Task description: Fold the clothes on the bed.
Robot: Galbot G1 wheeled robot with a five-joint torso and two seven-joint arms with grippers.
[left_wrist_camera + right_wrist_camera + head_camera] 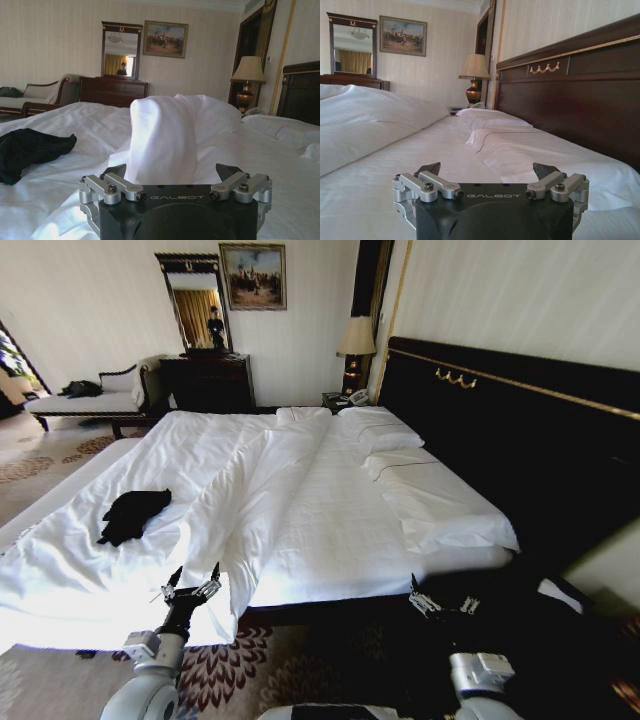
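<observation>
White duvet covers the bed (330,530); the clothes (133,514) lie crumpled near its left edge, unreached, so left gripper (191,584) and right gripper (441,601) hover at the near long side, jaws wide apart and holding nothing.

Black T-shirt (133,514): crumpled in a loose heap, not folded, lettering not visible. Lies on the bed's (330,530) white duvet, on the side far from the headboard, a short way in from the near edge. Bed: large, white duvet folded back in a diagonal ridge down the middle, bare sheet and white pillows on the headboard side, dark frame.
</observation>
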